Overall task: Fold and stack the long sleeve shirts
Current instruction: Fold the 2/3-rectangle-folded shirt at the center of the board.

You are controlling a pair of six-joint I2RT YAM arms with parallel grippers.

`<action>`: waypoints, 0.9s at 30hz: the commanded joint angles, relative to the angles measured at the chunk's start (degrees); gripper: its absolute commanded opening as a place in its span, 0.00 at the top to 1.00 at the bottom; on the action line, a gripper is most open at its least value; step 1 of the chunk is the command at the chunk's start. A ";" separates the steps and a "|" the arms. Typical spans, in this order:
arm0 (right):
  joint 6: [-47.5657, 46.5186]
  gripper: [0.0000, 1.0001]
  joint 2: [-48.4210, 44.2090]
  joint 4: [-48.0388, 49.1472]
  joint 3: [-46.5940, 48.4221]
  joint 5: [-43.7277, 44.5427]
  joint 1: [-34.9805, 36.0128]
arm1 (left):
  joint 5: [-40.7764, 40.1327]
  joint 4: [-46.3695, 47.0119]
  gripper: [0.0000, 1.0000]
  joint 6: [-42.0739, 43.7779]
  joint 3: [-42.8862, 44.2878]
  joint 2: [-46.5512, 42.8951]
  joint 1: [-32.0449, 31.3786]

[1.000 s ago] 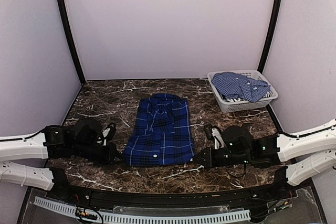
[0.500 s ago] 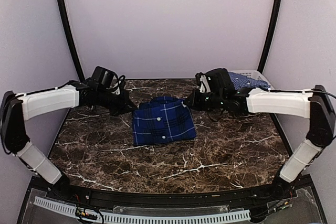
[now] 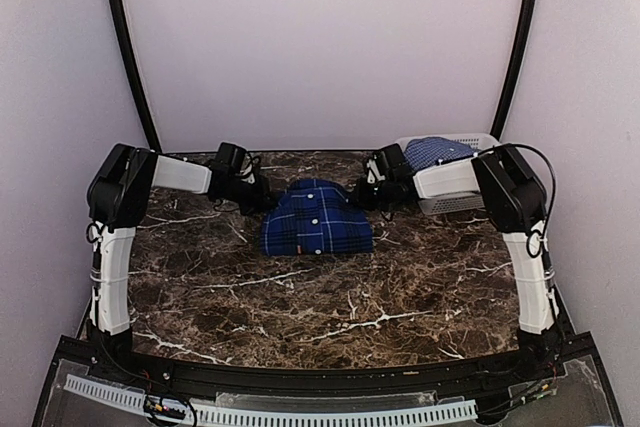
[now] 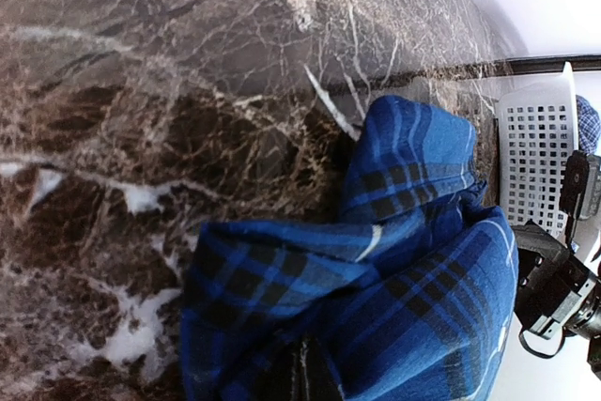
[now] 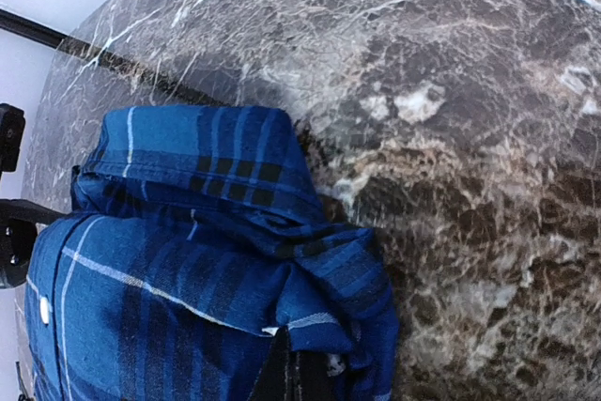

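Now the left gripper (image 3: 262,197) and right gripper (image 3: 363,197) pinch the plaid shirt (image 3: 315,227), folded over; the lighter shirt (image 3: 437,151) lies unfolded in the basket (image 3: 476,138).

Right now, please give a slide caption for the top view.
Folded plaid shirt held by left gripper and right gripper; lighter shirt in basket.

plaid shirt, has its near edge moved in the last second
Yes. The near edge of the plaid shirt has been carried rearward and folded over, ending roughly level with the basket.
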 commanded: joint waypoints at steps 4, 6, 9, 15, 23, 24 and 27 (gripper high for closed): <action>0.54 1.00 -12.93 5.12 -21.54 -1.52 5.16 | 0.87 6.33 1.00 -4.32 -19.26 -12.42 -3.20; 2.17 1.00 -18.41 7.30 -28.57 -1.78 6.81 | -0.30 7.17 1.00 -4.86 -26.14 -18.80 -4.98; 4.01 1.00 -27.49 9.09 -37.38 -0.29 9.12 | -3.52 7.63 1.00 -6.14 -34.65 -30.76 -7.75; 5.34 1.00 -42.50 9.41 -46.00 2.09 10.75 | -7.34 6.37 1.00 -8.34 -46.04 -45.29 -10.74; 2.01 1.00 -43.22 5.51 -42.38 6.16 8.83 | -11.53 4.31 1.00 -2.35 -40.59 -46.02 -9.24; 1.31 1.00 -42.25 5.98 -41.58 5.85 7.87 | -10.50 4.66 1.00 -1.13 -39.56 -43.34 -8.72; -0.81 1.00 -37.21 6.27 -37.75 4.76 4.72 | -7.98 6.22 1.00 0.98 -33.88 -35.63 -6.24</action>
